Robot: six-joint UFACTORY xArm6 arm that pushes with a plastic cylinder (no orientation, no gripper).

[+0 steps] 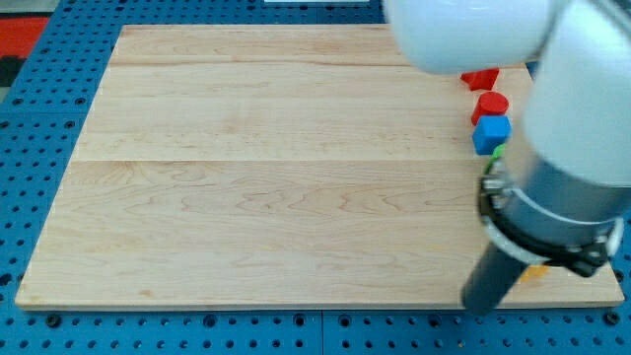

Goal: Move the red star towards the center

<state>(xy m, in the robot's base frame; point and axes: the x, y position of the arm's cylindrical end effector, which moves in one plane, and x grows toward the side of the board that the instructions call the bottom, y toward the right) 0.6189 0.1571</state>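
- While the arm's white body fills the view's upper right, the red star [481, 78] lies near the board's top-right corner, partly hidden behind that body, so its shape is only just readable.
- Just below it stand a red cylinder [490, 105] and then a blue block [491, 133], in a close column; a sliver of green [498, 152] shows under the blue one, and a bit of yellow-orange [533, 271] peeks out near the rod.
- My tip [480, 306] rests near the wooden board's [276, 177] bottom-right edge, well apart from the star and below all the blocks.
- There are no jaws to report: the arm ends in a plain rod.
- I judge this the approach step, with no contact made yet.
- Next, the tip probably needs to get to the star's far right side, skirting the red cylinder, then push leftward and downward toward the bare middle.
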